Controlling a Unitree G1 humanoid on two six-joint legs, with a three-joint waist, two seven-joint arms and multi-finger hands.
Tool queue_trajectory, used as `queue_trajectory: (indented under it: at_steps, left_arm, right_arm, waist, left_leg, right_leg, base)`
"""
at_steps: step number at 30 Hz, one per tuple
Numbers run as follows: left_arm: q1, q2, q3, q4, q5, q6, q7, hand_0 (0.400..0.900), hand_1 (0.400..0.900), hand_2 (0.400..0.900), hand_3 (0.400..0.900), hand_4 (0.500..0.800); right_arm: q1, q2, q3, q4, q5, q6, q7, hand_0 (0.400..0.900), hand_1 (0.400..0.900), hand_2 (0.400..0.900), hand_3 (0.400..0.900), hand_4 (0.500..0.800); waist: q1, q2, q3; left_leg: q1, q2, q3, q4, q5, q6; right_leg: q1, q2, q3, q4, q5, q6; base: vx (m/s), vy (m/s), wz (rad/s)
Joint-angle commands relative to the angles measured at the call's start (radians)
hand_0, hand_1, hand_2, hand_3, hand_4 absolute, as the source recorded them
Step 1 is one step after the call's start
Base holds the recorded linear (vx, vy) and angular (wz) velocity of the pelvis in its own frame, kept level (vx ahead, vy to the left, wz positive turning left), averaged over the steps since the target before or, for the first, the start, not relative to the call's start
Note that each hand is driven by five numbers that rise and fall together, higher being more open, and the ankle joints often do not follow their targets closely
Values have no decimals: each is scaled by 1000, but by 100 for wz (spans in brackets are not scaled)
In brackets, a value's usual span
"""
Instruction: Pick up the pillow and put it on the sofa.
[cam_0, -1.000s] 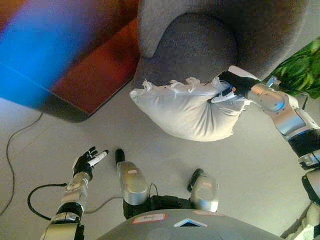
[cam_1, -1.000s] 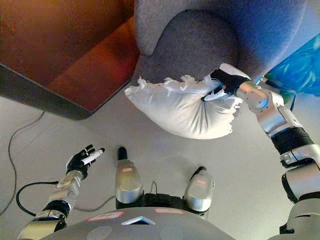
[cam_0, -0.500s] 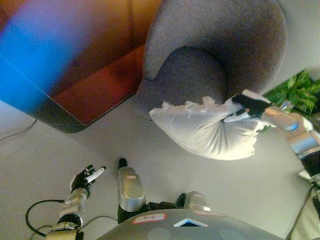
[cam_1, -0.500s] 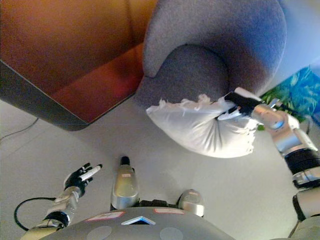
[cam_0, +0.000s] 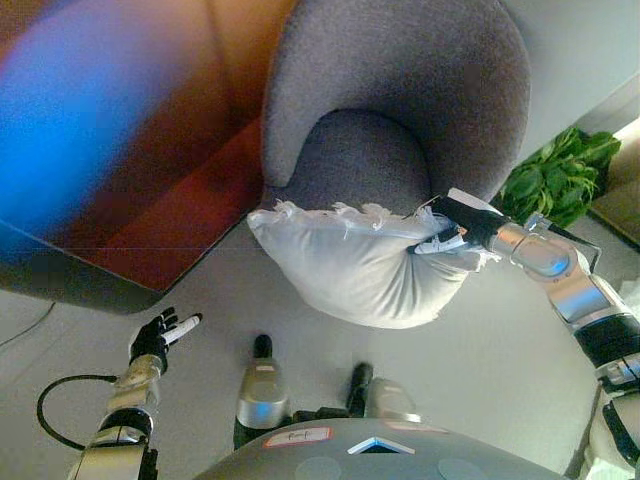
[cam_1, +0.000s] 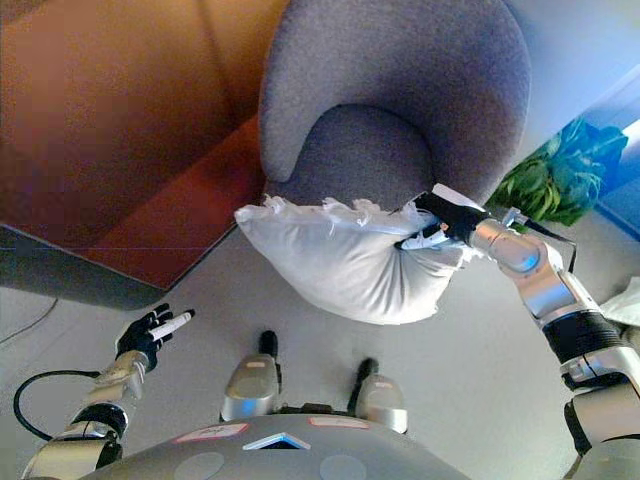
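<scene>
A white pillow (cam_0: 350, 265) with a frilly edge hangs in the air in front of the grey rounded sofa (cam_0: 400, 90), just before its seat cushion (cam_0: 355, 165). My right hand (cam_0: 462, 222) is shut on the pillow's right end, bunching the cloth. Low at the left my left hand (cam_0: 155, 338) hangs over the floor, fingers relaxed and holding nothing. The same scene shows in the right eye view, with the pillow (cam_1: 335, 265) and my right hand (cam_1: 445, 215).
A reddish-brown wooden piece with a dark edge (cam_0: 150, 230) stands to the left of the sofa. A green potted plant (cam_0: 555, 170) sits to the sofa's right. Pale floor (cam_0: 500, 360) lies in front.
The view has shifted as I moved, and more of the sofa shows. The pillow, held in my right hand, now hangs closer to the sofa's seat. My left hand stays low.
</scene>
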Motion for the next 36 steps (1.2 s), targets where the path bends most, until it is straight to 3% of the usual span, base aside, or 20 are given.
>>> queue_trajectory:
  at_steps: [1,5,12,21,30,35,36]
  left_arm:
    - [51,18,-21,-11,20,2,45,900,900,900,900,800]
    - [101,-2,5,62,32,-55,17,900,900,900,900,800]
    - [134,-11,-18,94,39,-84,-8,900,900,900,900,800]
    - [138,-13,-55,118,17,-100,-24,900,900,900,900,800]
    - [148,7,-81,123,23,-117,-42,900,900,900,900,800]
    - [163,8,-86,117,26,-132,-47,900,900,900,900,800]
    - [166,7,-83,115,30,-136,-49,900,900,900,900,800]
  right_arm:
    - [-209,-96,-179,47,127,-39,-57,400,400,400,400,500]
    - [-266,-151,-132,185,190,-67,4,400,400,400,400,500]
    - [-403,-196,-61,358,228,-49,48,400,400,400,400,500]
    - [-602,-200,22,602,227,45,120,400,400,400,400,500]
    - [-750,-197,72,782,192,173,104,400,400,400,400,500]
    - [-798,-209,87,828,160,197,26,400,400,400,400,500]
    - [-804,-209,82,831,155,245,14,900,900,900,900,800]
  waist:
    - [49,-29,-42]
    - [81,-37,-73]
    - [123,-30,-108]
    - [178,-19,-106]
    - [252,14,-59]
    - [272,34,-43]
    - [275,38,-40]
  left_leg:
    - [42,13,56,35,-37,15]
    - [81,13,38,-24,-12,-4]
    - [123,-3,0,-127,23,-27]
    - [121,-15,-49,-144,39,-37]
    - [32,-23,-121,-107,71,-56]
    - [4,-26,-149,-91,83,-63]
    - [-4,-27,-154,-87,84,-65]
  right_leg:
    - [-57,-14,29,266,18,25]
    - [34,21,-9,201,-41,6]
    - [107,56,-55,158,-80,-15]
    - [142,72,-106,150,-110,-40]
    - [147,82,-161,171,-140,-70]
    - [146,83,-174,177,-144,-77]
    - [146,83,-176,180,-146,-79]
  base:
    - [193,-230,27]
    - [235,-119,16]
    - [163,-54,21]
    - [92,-36,21]
    - [26,-43,23]
    - [11,-12,11]
    - [3,-2,4]
